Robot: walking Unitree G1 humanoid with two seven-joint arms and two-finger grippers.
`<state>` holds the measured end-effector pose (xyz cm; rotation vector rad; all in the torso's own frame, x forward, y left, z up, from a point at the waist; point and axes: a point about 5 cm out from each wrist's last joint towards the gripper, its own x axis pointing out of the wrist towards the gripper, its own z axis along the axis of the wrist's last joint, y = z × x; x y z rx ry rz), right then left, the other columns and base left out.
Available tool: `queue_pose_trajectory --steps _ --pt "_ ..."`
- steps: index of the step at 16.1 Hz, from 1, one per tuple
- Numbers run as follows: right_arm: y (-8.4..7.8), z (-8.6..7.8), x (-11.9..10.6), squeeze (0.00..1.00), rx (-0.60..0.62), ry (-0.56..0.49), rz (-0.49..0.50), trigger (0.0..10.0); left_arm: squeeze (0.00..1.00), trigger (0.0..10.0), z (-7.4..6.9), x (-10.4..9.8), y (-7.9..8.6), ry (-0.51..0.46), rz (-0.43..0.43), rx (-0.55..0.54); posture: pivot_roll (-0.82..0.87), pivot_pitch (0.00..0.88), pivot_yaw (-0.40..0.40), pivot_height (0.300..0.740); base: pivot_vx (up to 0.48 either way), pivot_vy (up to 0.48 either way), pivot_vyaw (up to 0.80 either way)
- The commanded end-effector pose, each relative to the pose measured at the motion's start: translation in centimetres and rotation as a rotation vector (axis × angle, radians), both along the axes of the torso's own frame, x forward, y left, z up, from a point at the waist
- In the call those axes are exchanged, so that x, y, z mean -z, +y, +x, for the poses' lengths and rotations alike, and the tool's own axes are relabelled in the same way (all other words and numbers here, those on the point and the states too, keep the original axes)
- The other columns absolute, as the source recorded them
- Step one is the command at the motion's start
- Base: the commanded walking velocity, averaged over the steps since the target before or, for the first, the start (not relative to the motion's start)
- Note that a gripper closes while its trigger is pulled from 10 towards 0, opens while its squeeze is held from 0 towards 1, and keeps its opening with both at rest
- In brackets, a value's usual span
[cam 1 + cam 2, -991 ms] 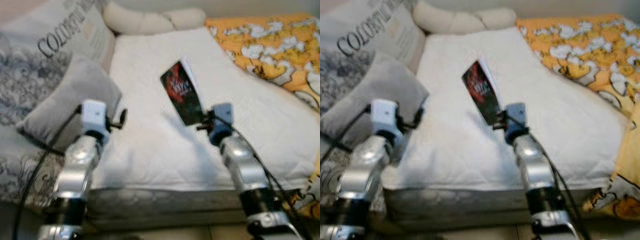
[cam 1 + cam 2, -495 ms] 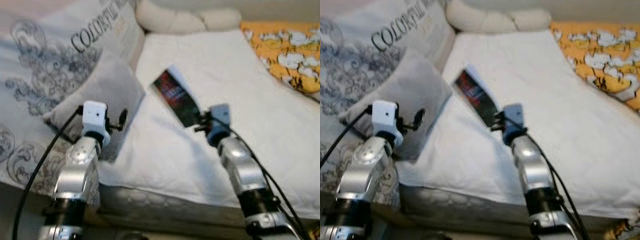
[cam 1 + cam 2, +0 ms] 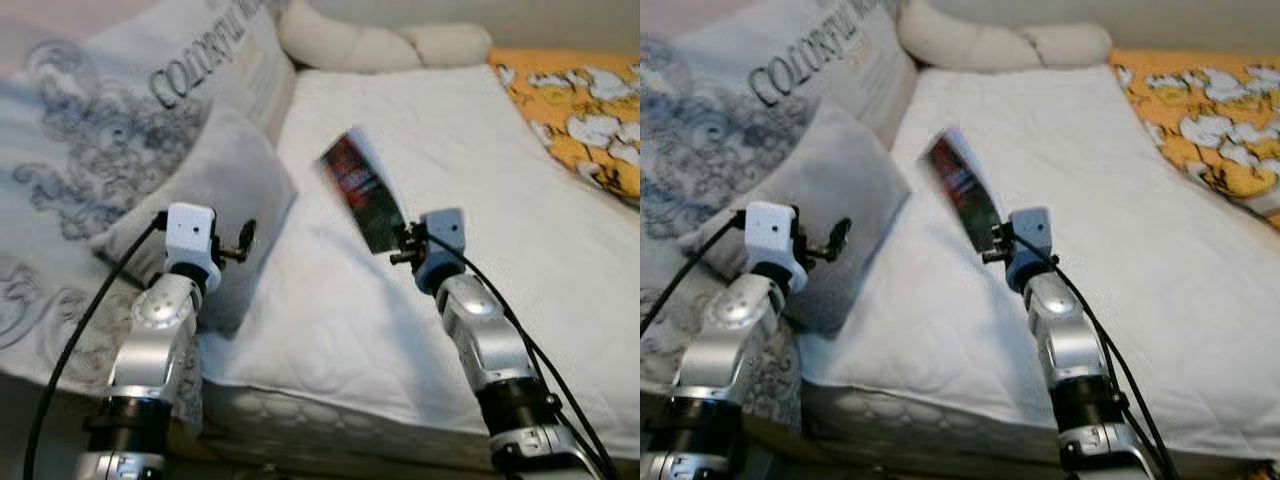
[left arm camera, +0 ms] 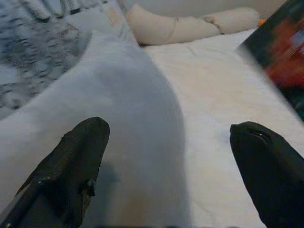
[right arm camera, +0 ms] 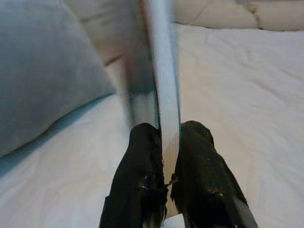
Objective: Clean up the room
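- Your right gripper [image 5: 165, 164] is clamped on the lower edge of a book [image 3: 363, 191]; both black fingers [image 5: 142, 156] press its pages.
- The book stands up and away from the gripper, above the white mattress [image 3: 560, 250], its long axis tilting toward the pillows and its dark red cover facing the robot's left.
- Your left gripper [image 4: 166, 156] holds nothing. Its fingers are spread wide and aim at the grey cushion [image 3: 215, 190].
- The right arm already has the book, so judge any set-down spot from that arm.
- Blur hides the book's title.
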<state>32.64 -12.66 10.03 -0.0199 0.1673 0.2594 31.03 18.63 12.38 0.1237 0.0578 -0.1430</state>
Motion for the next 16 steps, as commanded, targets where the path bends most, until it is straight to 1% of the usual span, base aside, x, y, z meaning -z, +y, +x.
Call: queue_pose_trajectory --steps 1,3,5,6,8,9,10,11,13,14,15,16 --pt "0.8 0.4 -1.5 0.0 -0.023 -0.072 0.015 10.0 0.0 10.0 0.0 -0.4 0.5 -0.013 0.006 -0.013 -0.02 0.0 0.06 0.74 0.285 0.0 0.0" --pt "0.7 0.5 -1.5 0.0 -0.012 -0.066 0.016 10.0 0.0 10.0 0.0 -0.4 0.4 -0.019 0.013 -0.006 -0.02 0.0 0.059 0.74 0.274 0.0 0.0" --pt "0.6 0.7 -1.4 0.0 -0.003 -0.052 0.022 10.0 0.0 10.0 -0.1 -0.4 0.1 -0.01 0.018 0.019 -0.01 0.0 0.058 0.74 0.0 0.0 0.0" --pt "0.6 1.1 -1.3 0.0 -0.004 -0.04 0.025 10.0 0.0 10.0 -0.3 -0.2 -0.3 0.008 0.022 0.057 -0.01 0.0 0.058 0.74 0.0 0.0 0.0" --pt "0.8 1.6 -1.3 0.0 -0.012 -0.026 0.038 10.0 0.0 10.0 -0.5 0.1 -0.5 0.023 0.046 0.099 -0.01 0.0 0.057 0.74 0.0 0.0 0.0" --pt "1.1 2.4 -1.1 0.0 -0.026 0.012 0.058 10.0 0.0 10.0 -0.6 0.3 -0.7 0.052 0.08 0.173 0.01 0.0 0.058 0.74 0.0 0.0 0.0" --pt "1.2 2.7 -1.0 0.0 -0.031 0.038 0.082 10.0 0.0 10.0 -0.7 0.4 -0.7 0.07 0.091 0.208 0.01 0.0 0.058 0.74 0.0 0.0 0.0" --pt "1.5 3.2 -0.8 0.0 -0.038 0.093 0.158 10.0 0.0 10.0 -0.8 0.6 -0.6 0.104 0.107 0.266 0.02 0.0 0.06 0.74 0.0 0.0 0.0" --pt "1.8 3.6 -0.5 0.0 -0.06 0.152 0.243 10.0 0.0 10.0 -1.1 0.7 -0.7 0.139 0.122 0.331 0.03 0.0 0.063 0.74 0.0 0.0 0.0" --pt "2.0 4.1 -0.3 0.0 -0.078 0.225 0.344 10.0 0.0 10.0 -1.7 0.8 -0.6 0.183 0.152 0.428 0.05 0.0 0.067 0.74 0.0 0.0 0.0" --pt "2.1 4.5 -0.2 0.0 -0.069 0.282 0.444 10.0 0.0 10.0 -2.2 0.8 -0.4 0.215 0.188 0.484 0.08 0.0 0.061 0.74 0.0 0.0 0.0" --pt "1.9 4.5 -0.1 0.0 -0.055 0.301 0.476 10.0 0.0 10.0 -2.5 0.8 -0.2 0.227 0.196 0.496 0.09 0.0 0.06 0.74 0.0 0.0 0.0"
